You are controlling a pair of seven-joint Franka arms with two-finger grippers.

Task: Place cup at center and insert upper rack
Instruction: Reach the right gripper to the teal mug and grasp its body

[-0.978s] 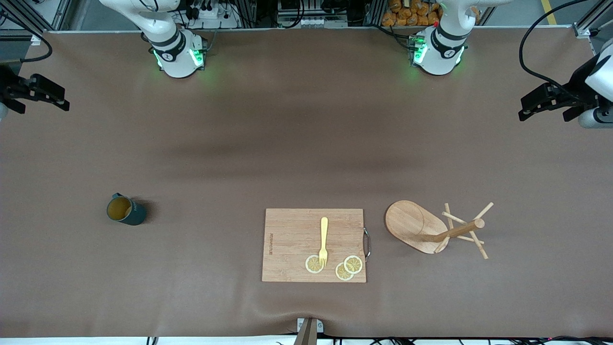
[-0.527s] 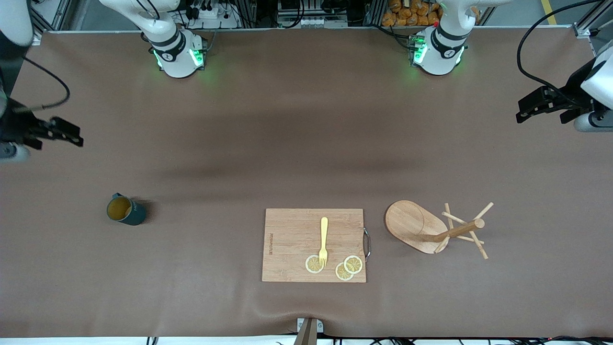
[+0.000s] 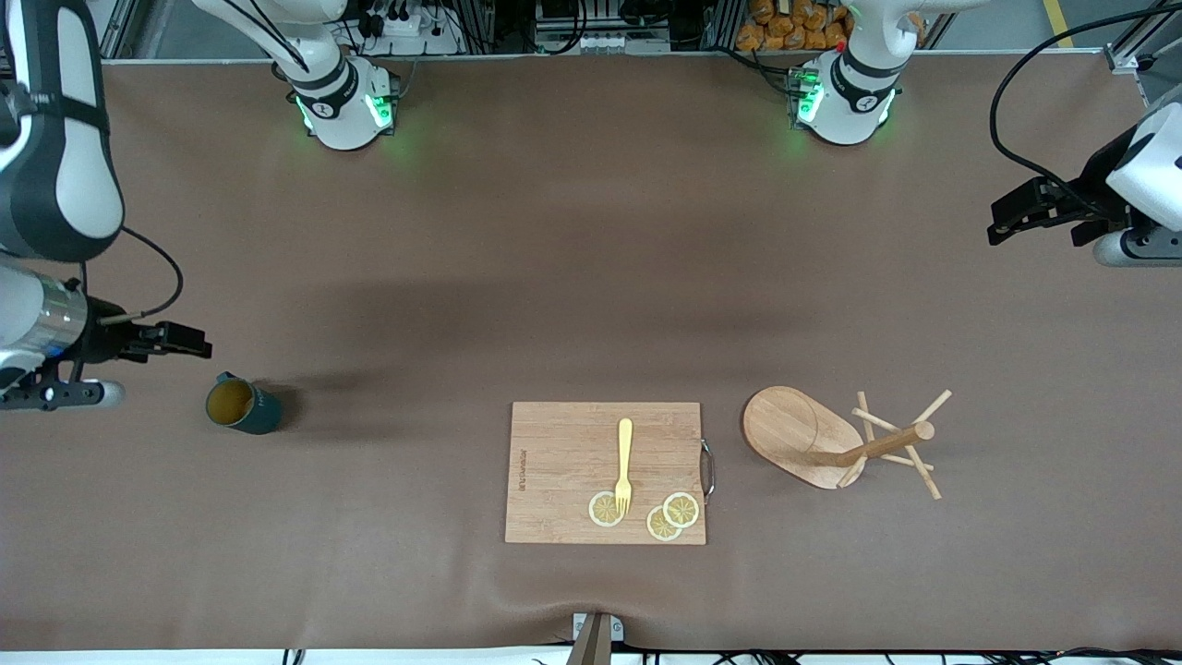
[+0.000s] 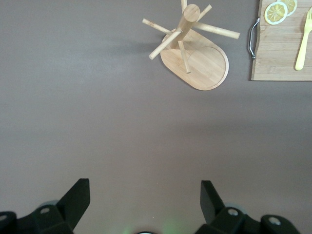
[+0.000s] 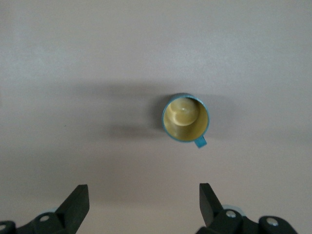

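The small print along my cutting board's [image 3: 605, 472] edge is unreadable. The teal cup [image 3: 243, 406], yellow inside, stands upright toward my right arm's end of the table [image 3: 591, 277]. The wooden upper rack [image 3: 836, 438] stands beside the board. My right hand [image 3: 189, 349] hangs open by the cup; my left hand [image 3: 1011, 214] hangs open, empty.

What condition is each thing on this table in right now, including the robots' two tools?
cup: upright, empty, untouched.
upper rack: standing upright on its base.
fork: lying on the cutting board, tines on a lemon slice.
right tool: open, empty, above the table beside the cup.
left tool: open, empty.
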